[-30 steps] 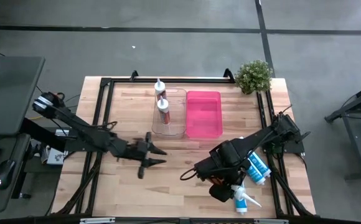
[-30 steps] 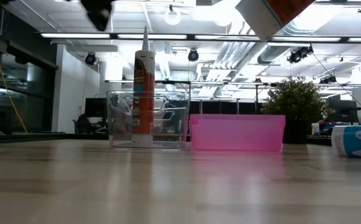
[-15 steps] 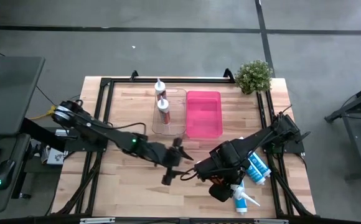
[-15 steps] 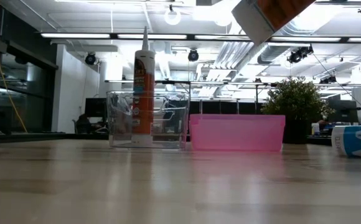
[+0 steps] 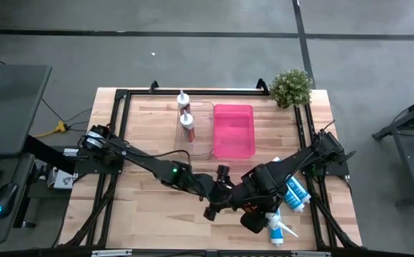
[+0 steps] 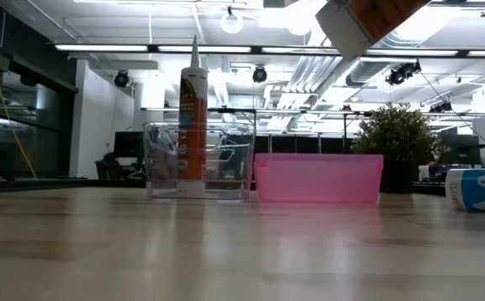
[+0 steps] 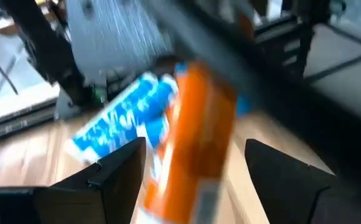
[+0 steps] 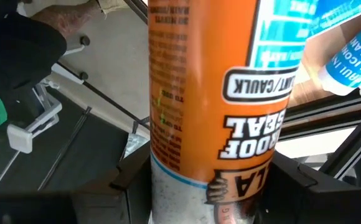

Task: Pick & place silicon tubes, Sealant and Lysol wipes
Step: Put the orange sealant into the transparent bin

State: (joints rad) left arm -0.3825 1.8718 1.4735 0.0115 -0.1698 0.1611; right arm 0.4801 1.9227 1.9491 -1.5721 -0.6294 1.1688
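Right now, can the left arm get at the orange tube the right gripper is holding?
Probably yes. The left gripper is open with the orange tube right ahead between its fingers, held off the table by the right gripper; nothing stands between them.

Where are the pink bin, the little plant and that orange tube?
pink bin (image 5: 233, 111): high view, its inner floor.
plant (image 5: 290, 86): high view, its leaves.
orange tube (image 8: 199, 93): right wrist view, its label.

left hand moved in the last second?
Yes. The left hand swept rightward across the table, from in front of the clear bin to beside the right hand.
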